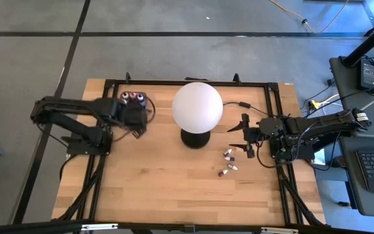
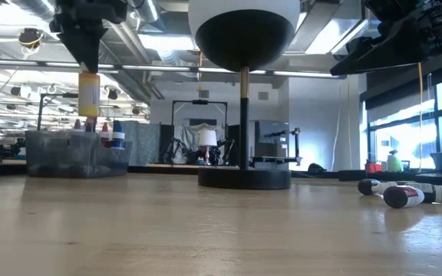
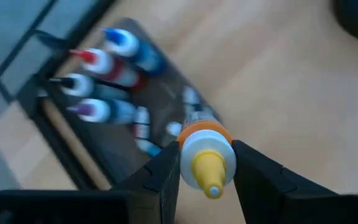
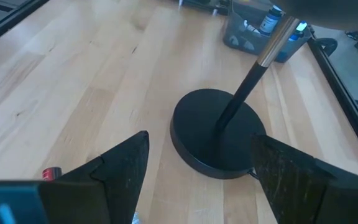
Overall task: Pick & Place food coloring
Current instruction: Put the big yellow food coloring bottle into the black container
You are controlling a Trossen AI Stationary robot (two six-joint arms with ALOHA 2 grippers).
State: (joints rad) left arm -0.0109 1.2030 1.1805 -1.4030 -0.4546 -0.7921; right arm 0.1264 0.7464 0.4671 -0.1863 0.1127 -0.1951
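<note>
Orange-collared, cone-tipped bottle (image 3: 206, 163) sits pinched in the left claw (image 3: 205, 180).

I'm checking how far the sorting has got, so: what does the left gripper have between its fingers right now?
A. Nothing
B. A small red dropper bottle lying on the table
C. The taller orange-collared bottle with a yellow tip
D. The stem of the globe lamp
C: the left wrist view shows the left gripper closed on the orange-collared bottle, held above the dark tray, while small bottles lie on the table near the open right gripper.
</note>
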